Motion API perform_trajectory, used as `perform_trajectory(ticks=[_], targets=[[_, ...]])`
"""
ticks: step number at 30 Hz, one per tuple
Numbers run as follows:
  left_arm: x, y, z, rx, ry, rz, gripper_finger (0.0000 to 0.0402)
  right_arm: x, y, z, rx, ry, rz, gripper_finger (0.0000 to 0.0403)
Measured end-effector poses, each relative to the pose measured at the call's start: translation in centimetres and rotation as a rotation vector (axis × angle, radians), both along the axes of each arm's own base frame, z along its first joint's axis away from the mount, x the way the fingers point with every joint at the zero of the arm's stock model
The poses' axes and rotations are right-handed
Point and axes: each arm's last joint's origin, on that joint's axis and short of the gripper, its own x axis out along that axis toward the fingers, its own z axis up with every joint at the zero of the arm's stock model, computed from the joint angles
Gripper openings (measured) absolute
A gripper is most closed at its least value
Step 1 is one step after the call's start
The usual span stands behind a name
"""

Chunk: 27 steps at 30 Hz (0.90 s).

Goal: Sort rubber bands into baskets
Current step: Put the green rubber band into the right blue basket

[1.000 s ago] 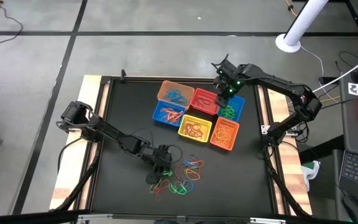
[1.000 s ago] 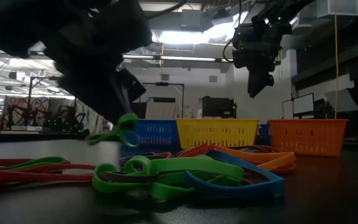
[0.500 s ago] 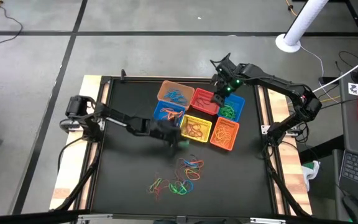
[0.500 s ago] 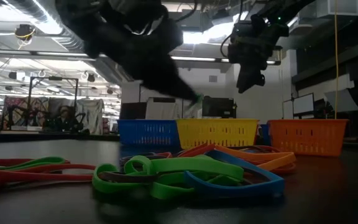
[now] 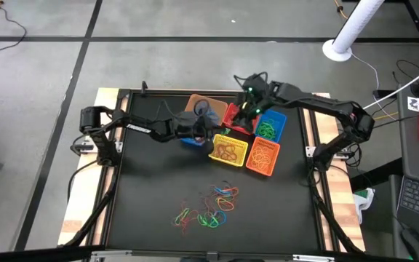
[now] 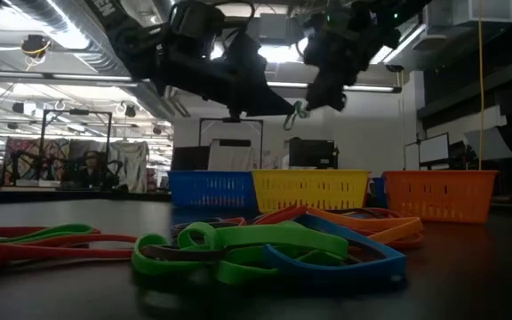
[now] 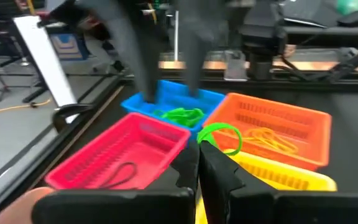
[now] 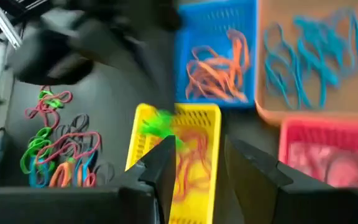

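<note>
**Ana:** While the green band (image 7: 219, 138) is carried over the baskets, how is it held?

**Ben:** It is pinched at one edge by the left gripper (image 7: 199, 163), whose fingers are pressed together on it. Most of the loop sticks out free past the tips. From above, the left gripper (image 5: 208, 129) is seen over the middle of the basket group, near the yellow basket (image 5: 228, 151).

**Ana:** And the right gripper?

**Ben:** The right gripper (image 5: 247, 110) is held high over the red basket (image 5: 237, 116), with its fingers apart. Nothing is seen between them.

**Ana:** Where should the green band be dropped?

**Ben:** Green bands are already seen in the far blue basket (image 7: 178, 101), so that one is likely meant. Orange bands are seen in the orange basket (image 7: 272, 127).

**Ana:** Will the band be hard to handle?

**Ben:** It is judged to be very light, soft and floppy. It can be bent any way and will not be broken. It may stick to a finger for a moment when it is let go, or bounce off a rim.

**Ana:** Where are the other bands?

**Ben:** A loose pile of rubber bands (image 5: 208, 206) is left on the black table (image 5: 144, 189), well apart from the baskets. Each is best taken by one thin strand at the edge of the pile, so only one is lifted.
</note>
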Motion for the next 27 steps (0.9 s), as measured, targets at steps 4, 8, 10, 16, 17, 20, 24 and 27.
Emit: perform_trajectory(ticks=[4,8,10,16,17,20,24,27], targets=[[-0.1,0.6,0.0,-0.005,-0.002,0.017,0.0004,1.7,2.2,0.4,-0.127,-0.034,0.011,0.0138],[-0.1,0.3,0.0,-0.005,-0.002,0.011,0.0004,2.6,4.1,0.4,-0.245,-0.007,-0.025,0.0138],[-0.1,0.2,0.0,-0.005,-0.002,0.008,0.0006,2.8,4.9,0.4,-0.274,0.017,-0.072,0.0138],[0.0,0.0,0.0,-0.005,-0.002,0.001,0.0003,3.2,6.5,0.3,-0.237,0.045,-0.147,0.0138],[0.0,0.0,0.0,-0.005,-0.002,0.001,0.0005,3.2,6.7,0.3,-0.232,0.05,-0.146,0.0138],[0.0,0.0,0.0,-0.005,-0.002,0.001,0.0005,3.0,6.8,0.1,-0.211,0.075,-0.158,0.0138],[0.0,0.0,0.0,-0.01,-0.003,0.002,0.0003,2.7,6.7,-0.1,-0.213,0.115,-0.183,0.0138],[0.0,0.0,0.0,-0.022,-0.006,0.005,0.0006,2.7,6.6,-0.1,-0.234,0.125,-0.204,0.0138]])
